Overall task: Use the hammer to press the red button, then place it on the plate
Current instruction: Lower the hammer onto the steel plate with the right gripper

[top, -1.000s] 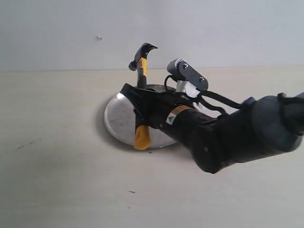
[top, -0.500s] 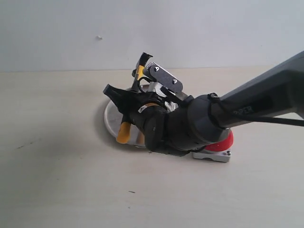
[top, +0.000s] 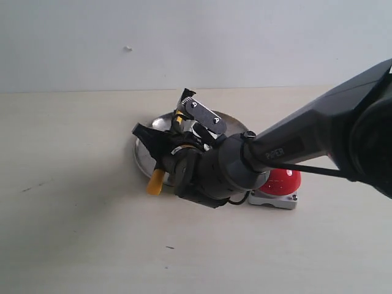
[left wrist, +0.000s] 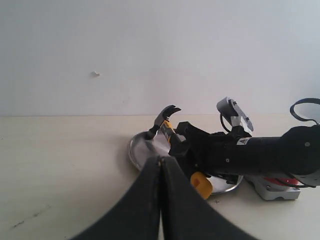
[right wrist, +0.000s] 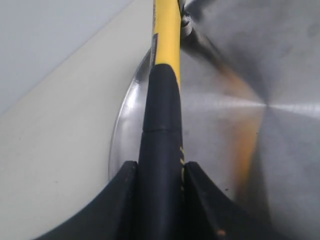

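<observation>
Two end effectors to log. See right end effector (right wrist: 159,167) clamped narrow on black grip of hammer (top: 155,182), held aslant over plate (top: 142,158): head toward 12 o'clock, yellow butt past rim at 7 o'clock. Cannot tell contact of head with plate. Find red button (top: 283,181) on worktop (top: 73,233) at 4 o'clock of plate, near it, partly hidden behind arm (top: 306,144). Record left end effector (left wrist: 160,162) pinched fully together, holding nothing, apart from plate.
</observation>
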Tool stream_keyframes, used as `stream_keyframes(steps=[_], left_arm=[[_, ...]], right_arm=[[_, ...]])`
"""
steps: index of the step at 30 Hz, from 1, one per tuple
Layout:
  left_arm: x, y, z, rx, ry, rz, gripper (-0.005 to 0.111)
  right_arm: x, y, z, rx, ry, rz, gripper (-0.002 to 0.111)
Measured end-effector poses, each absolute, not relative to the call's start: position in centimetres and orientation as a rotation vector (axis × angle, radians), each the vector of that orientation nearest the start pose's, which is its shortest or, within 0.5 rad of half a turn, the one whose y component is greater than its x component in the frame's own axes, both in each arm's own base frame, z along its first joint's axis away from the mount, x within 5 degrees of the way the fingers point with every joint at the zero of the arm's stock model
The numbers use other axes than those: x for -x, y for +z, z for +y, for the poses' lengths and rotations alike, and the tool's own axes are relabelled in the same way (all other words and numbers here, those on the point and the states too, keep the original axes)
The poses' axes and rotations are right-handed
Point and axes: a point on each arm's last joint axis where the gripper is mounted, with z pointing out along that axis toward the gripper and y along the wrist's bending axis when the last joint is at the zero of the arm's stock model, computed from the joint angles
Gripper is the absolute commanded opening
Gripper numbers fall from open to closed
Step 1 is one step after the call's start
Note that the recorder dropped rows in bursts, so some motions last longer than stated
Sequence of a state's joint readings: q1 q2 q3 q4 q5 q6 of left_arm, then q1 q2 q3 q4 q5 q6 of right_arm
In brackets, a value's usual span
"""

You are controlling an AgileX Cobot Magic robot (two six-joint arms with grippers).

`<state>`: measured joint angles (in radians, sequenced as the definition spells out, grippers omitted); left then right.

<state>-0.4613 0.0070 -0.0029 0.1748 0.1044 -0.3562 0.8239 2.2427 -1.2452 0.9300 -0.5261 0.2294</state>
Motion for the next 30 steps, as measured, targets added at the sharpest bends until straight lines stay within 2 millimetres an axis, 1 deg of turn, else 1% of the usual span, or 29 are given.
stream_keyframes(steps=[6,9,12,16,20,24,30], left_arm=[[-5.2,20.4,-2.4,-0.210,-0.486,1.598,0.000],[-5.2,20.4,-2.4,-0.210,-0.486,1.598,0.000],[-5.2,20.4,-2.4,-0.210,-0.486,1.598,0.000],[-5.2,20.4,-2.4,-0.210,-0.486,1.598,0.000],[-5.2,20.4,-2.4,-0.210,-0.486,1.598,0.000],[-5.2,20.4,-2.4,-0.210,-0.486,1.598,0.000],[-5.2,20.4,-2.4,-0.210,-0.486,1.598,0.000]], right_arm=[[-33.1,8.4,30.2,-0.520,0.678,2.103,0.000],[-33.1,8.3,30.2,-0.515,0.673,2.099,0.003],[-33.2,8.3,30.2,-0.513,0.671,2.095,0.013],[-33.2,8.3,30.2,-0.513,0.671,2.095,0.030],[-33.2,8.3,30.2,-0.456,0.642,2.093,0.044],[-33.6,9.0,30.4,-0.388,0.618,2.048,0.048],[-33.6,9.4,30.3,-0.306,0.567,2.043,0.047]])
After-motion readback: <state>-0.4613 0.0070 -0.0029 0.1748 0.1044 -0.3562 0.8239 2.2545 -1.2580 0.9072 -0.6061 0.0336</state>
